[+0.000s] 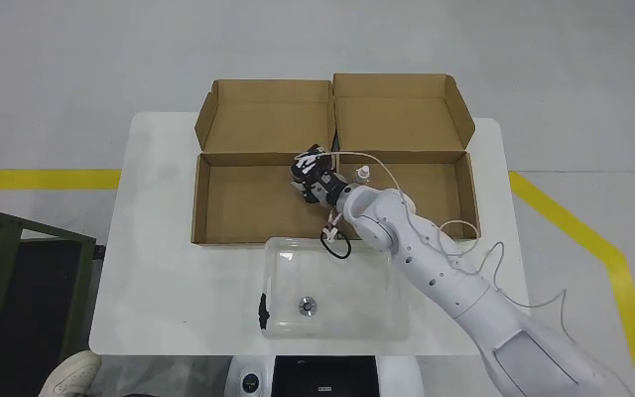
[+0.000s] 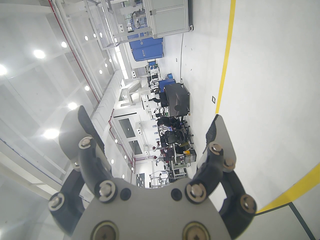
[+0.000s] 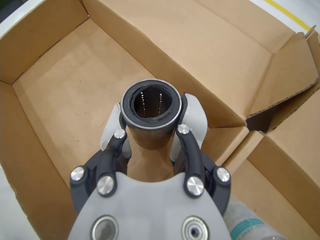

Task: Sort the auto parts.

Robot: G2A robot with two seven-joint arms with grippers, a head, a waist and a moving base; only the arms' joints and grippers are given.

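Note:
My right gripper is shut on a black cylindrical bearing sleeve with small steel balls inside its bore. It hangs above the floor of the left cardboard box, near the box's right end. From above, the right gripper sits over the left box, close to the divide with the right box. My left gripper is open, holds nothing, and points up into the room away from the table.
A clear plastic bin stands at the table's front and holds a small round metal part. A black part lies at the bin's left edge. Both box lids stand open at the back.

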